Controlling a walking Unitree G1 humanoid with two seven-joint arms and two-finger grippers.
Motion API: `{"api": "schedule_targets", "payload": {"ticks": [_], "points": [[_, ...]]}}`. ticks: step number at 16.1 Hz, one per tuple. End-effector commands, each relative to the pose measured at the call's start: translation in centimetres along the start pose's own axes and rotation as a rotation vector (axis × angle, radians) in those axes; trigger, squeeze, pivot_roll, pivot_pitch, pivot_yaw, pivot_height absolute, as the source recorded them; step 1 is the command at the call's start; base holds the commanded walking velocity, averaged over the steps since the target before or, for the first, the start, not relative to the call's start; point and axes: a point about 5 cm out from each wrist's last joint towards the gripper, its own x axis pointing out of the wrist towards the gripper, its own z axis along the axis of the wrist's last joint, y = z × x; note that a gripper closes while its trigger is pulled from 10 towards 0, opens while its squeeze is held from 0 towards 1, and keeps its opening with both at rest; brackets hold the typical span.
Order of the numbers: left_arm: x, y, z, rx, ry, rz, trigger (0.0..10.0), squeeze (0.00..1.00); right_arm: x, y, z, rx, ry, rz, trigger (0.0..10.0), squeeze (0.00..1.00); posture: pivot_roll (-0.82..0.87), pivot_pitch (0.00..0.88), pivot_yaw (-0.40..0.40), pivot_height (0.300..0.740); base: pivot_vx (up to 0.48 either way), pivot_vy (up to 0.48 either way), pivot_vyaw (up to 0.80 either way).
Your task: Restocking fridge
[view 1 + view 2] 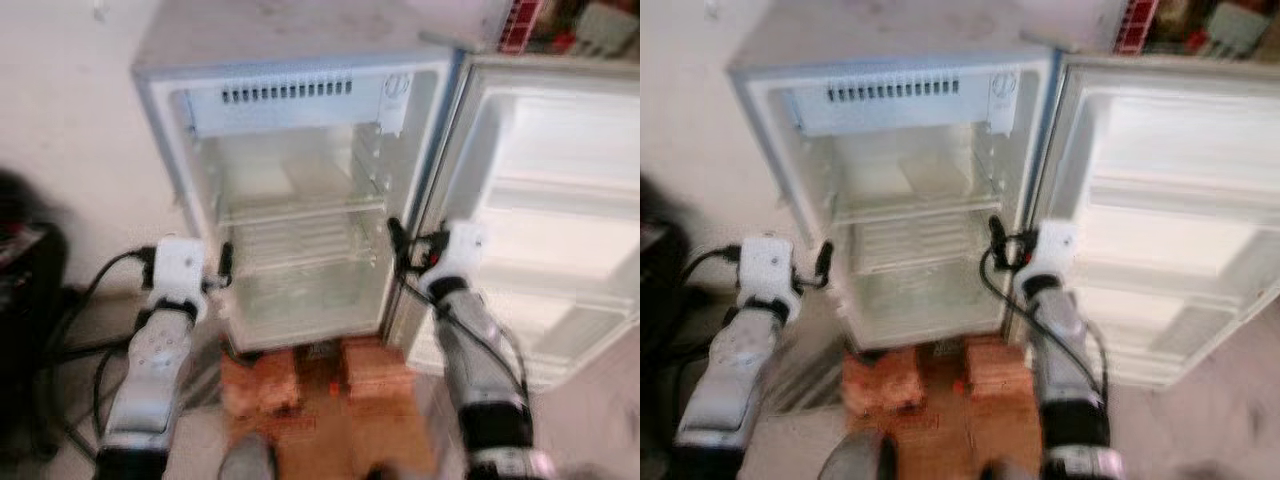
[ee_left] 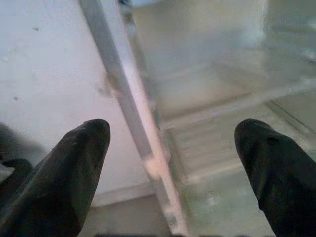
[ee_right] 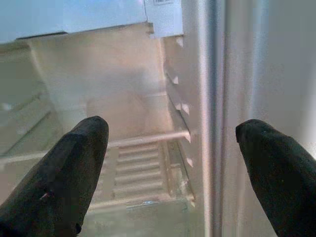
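Hovering with fingers spread and holding nothing, the left gripper (image 1: 226, 266) sits at the fridge's (image 1: 300, 200) left front edge. The right gripper (image 1: 397, 245), likewise spread, is at its right edge beside the swung-open door (image 1: 560, 220).

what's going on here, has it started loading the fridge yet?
Not yet, from what shows. The robot stands facing a small fridge with its door swung fully open to its right. The wire shelves look bare. The left gripper is raised at the cabinet's left front edge, the right gripper at the hinge side; both are open and hold nothing. Reddish bricks lie on the floor under the fridge front.
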Motion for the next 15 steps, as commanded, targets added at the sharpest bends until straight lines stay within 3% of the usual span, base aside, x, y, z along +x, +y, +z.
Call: {"api": "schedule_targets", "payload": {"ticks": [1, 6, 8, 12, 15], "points": [[0.4, 0.2, -0.1, 0.027, 0.012, -0.02, 10.0, 0.0, -0.2, -0.8, 0.0, -0.002, -0.004, -0.038, 10.0, 0.0, 0.1, 0.0, 0.059, 0.74, 0.0, 0.0, 0.0], [1.7, -0.4, 0.1, 0.019, 0.004, -0.032, 10.0, 0.0, 0.2, -1.0, 1.3, -0.027, -0.052, -0.061, 10.0, 0.0, 0.05, 0.0, 0.065, 0.74, -0.262, 0.0, 0.0], [2.1, -1.6, 1.0, -0.02, -0.036, -0.054, 10.0, 0.0, 0.3, -1.0, 1.3, -0.036, -0.031, -0.05, 10.0, 0.0, 0.04, 0.008, 0.044, 0.74, -0.124, 0.0, 0.0], [2.1, -1.5, -0.2, -0.107, 0.002, -0.111, 10.0, 0.0, -0.1, -1.0, 0.6, -0.038, 0.0, -0.043, 10.0, 0.0, 0.03, 0.032, 0.015, 0.74, 0.0, 0.0, -0.8], [2.2, -1.8, -0.3, -0.063, -0.006, -0.118, 10.0, 0.0, -0.1, -0.9, 0.8, -0.038, -0.009, -0.063, 10.0, 0.0, 0.01, 0.026, 0.032, 0.74, 0.0, 0.0, -0.8]]}}
